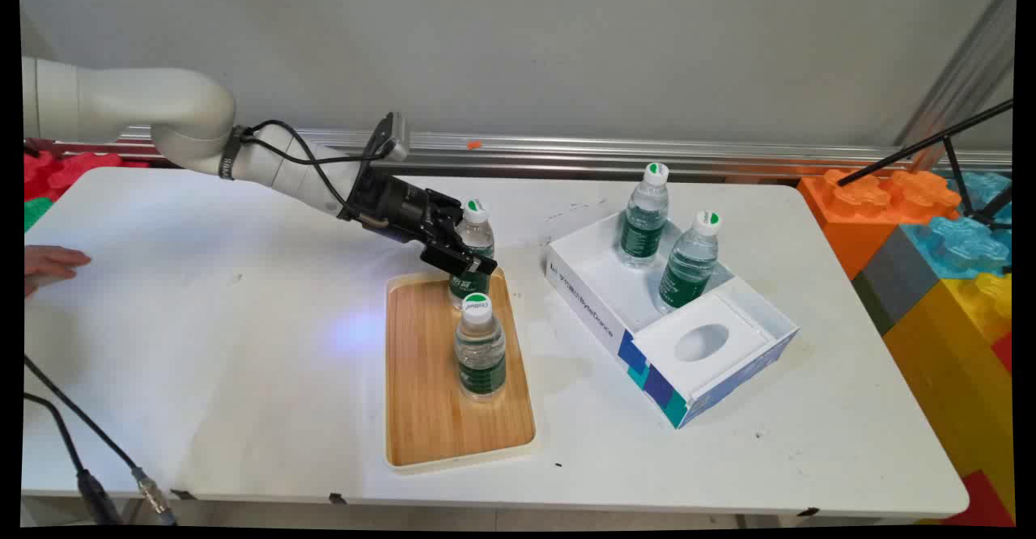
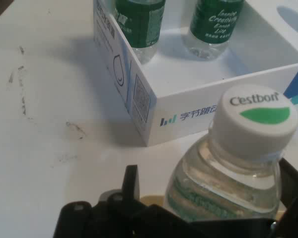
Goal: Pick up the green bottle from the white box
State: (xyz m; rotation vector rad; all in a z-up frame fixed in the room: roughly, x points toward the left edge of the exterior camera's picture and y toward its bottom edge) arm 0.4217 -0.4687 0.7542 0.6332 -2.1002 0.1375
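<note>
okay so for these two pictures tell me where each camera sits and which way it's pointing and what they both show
Main view: fixed above the table's near side, looking down across the white table toward the wall; shows the white arm and its end effector at a water bottle on the wooden tray.
Hand view: on the hand, looking along the end effector past that bottle to the white box; shows the black linkage.
Shared: the grasped bottle, the box and two bottles inside it.

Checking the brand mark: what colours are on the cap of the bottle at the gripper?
White cap with a green leaf shape, clearest in the hand view.
</note>
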